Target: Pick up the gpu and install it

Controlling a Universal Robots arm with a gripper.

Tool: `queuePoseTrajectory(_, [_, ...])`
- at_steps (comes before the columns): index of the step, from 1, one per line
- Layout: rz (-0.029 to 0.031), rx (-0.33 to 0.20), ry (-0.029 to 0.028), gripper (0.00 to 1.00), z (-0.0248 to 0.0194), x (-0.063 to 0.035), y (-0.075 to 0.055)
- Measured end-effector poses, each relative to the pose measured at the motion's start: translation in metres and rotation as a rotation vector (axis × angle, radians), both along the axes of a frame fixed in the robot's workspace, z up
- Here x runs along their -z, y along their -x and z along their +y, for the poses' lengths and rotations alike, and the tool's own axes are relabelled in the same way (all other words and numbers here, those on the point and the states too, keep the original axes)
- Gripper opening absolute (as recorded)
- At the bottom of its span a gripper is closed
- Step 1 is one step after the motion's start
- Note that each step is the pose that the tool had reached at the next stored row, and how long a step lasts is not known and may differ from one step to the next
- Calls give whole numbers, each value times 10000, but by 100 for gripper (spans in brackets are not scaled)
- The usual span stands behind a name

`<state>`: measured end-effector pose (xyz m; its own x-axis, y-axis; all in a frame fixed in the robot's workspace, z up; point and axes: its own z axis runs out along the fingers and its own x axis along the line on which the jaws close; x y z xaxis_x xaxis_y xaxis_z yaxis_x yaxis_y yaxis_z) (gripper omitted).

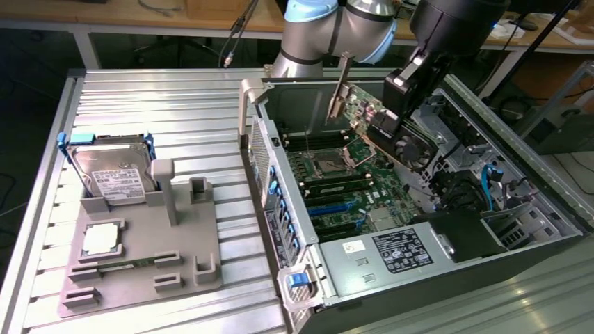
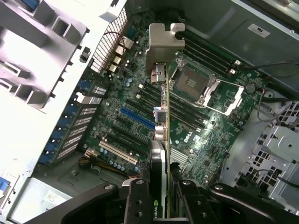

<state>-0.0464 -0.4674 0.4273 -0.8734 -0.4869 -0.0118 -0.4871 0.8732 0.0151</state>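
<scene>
Gpu: one (image 1: 371, 115) — hanging edge-down inside the open case (image 1: 446, 292), above the motherboard (image 2: 205, 140).
Fingers: (image 2: 139, 201) partly closed, clamping the gpu, seemingly at its fan end.
Worktop, left: one hard drive (image 1: 111, 174) and one processor (image 1: 100, 238) on a grey holder (image 1: 199, 236).
Room: case walls on both sides — drive cage (image 1: 446, 139) just right.

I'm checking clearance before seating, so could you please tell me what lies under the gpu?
The gpu, held edge-on in the tool, hangs over the motherboard: a blue expansion slot, memory slots and the CPU socket show beside it. The strip beneath the card is covered.
</scene>
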Motion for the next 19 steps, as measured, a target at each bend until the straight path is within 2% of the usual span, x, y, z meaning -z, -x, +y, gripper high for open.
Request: queuePoseTrajectory(19, [0, -750, 0, 27, 0, 0, 0])
